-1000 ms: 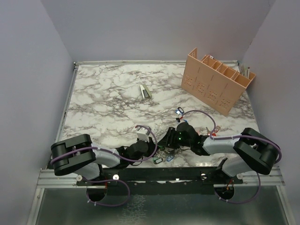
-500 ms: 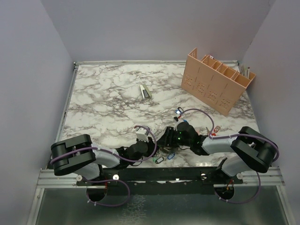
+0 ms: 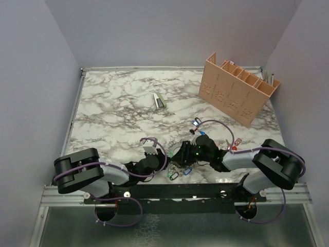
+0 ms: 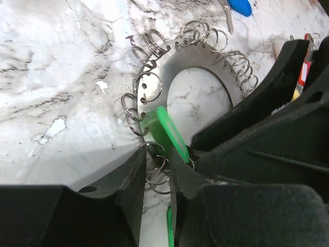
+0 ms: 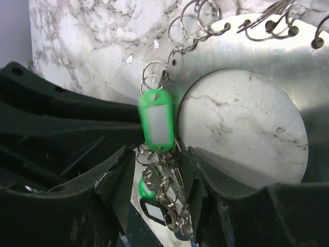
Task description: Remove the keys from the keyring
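You have bare table [image 3: 108, 103] free at left (rack [image 3: 239, 90] blocks far right); the left gripper [image 4: 157, 159] and right gripper [image 5: 154, 164] crowd the keyring [image 4: 205, 56].

Place: a robotics lab test cell.
Enclosure: plain grey walls [image 3: 31, 77] box in a marble-patterned desk [image 3: 113, 103] on three sides.
Mounting: a metal rail [image 3: 67, 195] along the near edge carries the left arm [image 3: 97, 172] and the right arm [image 3: 262, 162].
Hardware: wrist cameras look past the black left end effector [image 4: 155, 154] and right end effector [image 5: 157, 154]; purple cables [image 3: 218, 123] loop along the arms.
Props: a peach slotted rack [image 3: 236, 90] stands at the back right.
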`<state>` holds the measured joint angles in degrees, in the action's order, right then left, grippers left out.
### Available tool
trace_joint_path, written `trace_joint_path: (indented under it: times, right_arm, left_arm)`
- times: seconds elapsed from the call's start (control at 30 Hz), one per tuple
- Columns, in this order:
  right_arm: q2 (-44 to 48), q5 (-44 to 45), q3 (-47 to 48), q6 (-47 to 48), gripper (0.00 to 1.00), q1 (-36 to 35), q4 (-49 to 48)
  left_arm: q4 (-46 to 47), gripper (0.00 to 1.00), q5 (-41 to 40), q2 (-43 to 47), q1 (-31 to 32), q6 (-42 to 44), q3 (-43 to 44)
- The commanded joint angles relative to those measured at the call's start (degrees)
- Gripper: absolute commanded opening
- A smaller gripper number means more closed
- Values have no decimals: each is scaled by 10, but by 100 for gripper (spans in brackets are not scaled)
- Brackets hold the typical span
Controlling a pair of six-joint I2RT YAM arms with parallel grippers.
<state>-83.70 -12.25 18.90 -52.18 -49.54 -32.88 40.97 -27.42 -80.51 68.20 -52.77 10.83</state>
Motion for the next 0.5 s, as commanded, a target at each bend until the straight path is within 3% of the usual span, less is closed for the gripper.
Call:
trace_joint_path:
  times: [0.0, 0.23, 0.33, 0.47]
  right_arm:
    - [-12, -42, 1, 42, 49, 0, -16]
    - [-47, -43, 29, 66, 51, 0, -12]
    - [-51, -5, 41, 52, 51, 1, 27]
    - [-48, 24, 35, 25, 51, 8, 48]
  left_arm:
    - [-15, 26, -33, -2, -7, -11, -13]
    - [-15, 29, -30, 0, -9, -3, -11]
    - [-15, 30, -29, -3, -8, -3, -11]
    - [-14, 24, -26, -3, -8, -4, -12]
